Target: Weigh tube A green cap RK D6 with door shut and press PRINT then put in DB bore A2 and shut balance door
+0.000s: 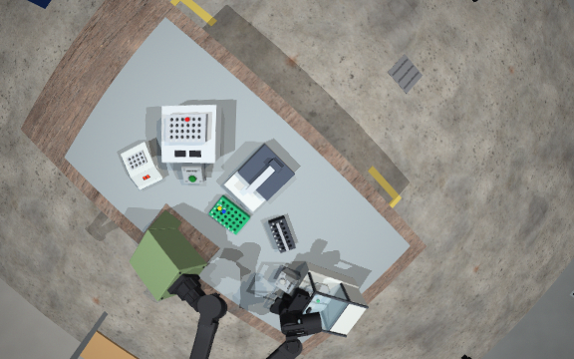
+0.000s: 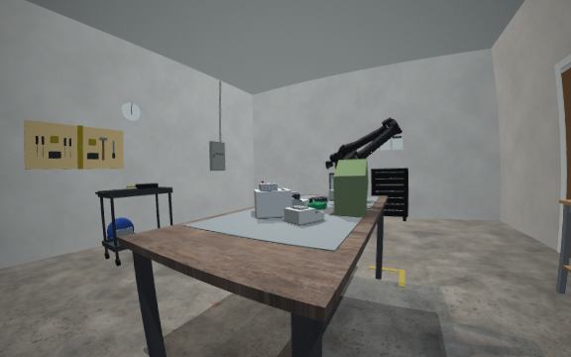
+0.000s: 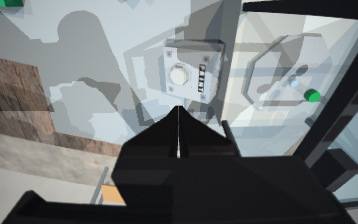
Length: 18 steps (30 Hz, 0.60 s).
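My gripper is shut on nothing. It hangs above the sloping front of the balance, a short way in front of the round white PRINT key. Tube A shows as a green cap inside the glass box, standing on the pan. The top pane seems to lie over the box up to its front edge. The dry block DB stands at the far left of the mat.
The green rack RK holds a yellow-capped and a blue-capped tube. The mixer MX carries a red-capped tube. The spectrophotometer SP and magnet block MG stand between them and the balance. The green base box stands at the table's edge.
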Motion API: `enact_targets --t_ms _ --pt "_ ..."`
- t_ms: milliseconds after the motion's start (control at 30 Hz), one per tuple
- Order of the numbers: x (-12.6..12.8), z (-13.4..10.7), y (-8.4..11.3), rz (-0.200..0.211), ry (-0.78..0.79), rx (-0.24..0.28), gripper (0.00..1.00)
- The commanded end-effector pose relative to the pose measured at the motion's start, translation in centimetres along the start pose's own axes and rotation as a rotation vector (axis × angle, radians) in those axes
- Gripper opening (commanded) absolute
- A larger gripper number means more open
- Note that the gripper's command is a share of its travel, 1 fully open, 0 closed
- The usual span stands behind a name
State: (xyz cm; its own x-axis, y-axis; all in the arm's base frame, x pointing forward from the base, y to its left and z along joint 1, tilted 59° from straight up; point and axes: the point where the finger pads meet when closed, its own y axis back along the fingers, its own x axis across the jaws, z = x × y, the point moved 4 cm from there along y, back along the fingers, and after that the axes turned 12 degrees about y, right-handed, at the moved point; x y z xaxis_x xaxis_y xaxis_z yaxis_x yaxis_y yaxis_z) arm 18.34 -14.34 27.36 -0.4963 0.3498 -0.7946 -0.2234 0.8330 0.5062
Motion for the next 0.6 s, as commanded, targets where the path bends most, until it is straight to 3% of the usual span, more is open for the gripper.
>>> enact_targets --t_ms 0,567 --pt "0.11 0.01 -0.36 0.002 0.020 0.001 0.00" --pt "-0.59 -0.06 0.19 -0.009 0.008 -0.007 0.00"
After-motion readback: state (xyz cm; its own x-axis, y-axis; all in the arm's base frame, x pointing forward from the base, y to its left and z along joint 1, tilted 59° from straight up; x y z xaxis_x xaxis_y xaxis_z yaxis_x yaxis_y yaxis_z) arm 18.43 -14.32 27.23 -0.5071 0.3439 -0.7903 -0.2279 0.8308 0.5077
